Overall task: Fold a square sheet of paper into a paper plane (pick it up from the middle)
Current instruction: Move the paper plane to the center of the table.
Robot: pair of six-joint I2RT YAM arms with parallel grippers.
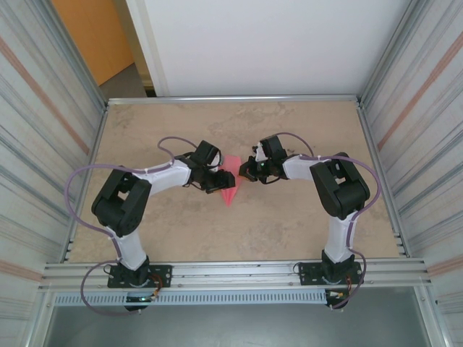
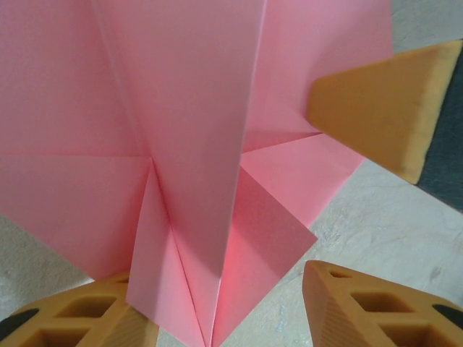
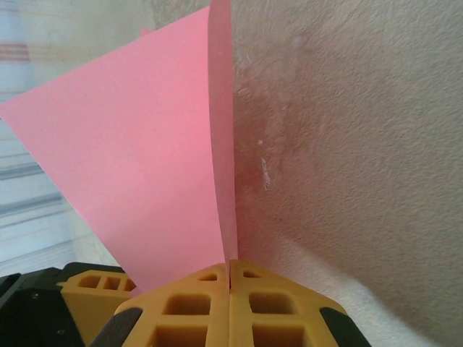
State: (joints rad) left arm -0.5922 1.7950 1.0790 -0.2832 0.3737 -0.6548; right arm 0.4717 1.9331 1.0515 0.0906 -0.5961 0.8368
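Paper plane [image 3: 145,166] is clamped by right jaws; left wrist view reveals left jaws parted.

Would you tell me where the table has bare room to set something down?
The table is bare along the far rail and between the paper and the near rail; it is crowded where left gripper and right gripper meet.

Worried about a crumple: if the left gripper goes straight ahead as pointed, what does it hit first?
Likely the folded pink paper, right ahead of the left gripper; depth is unclear.
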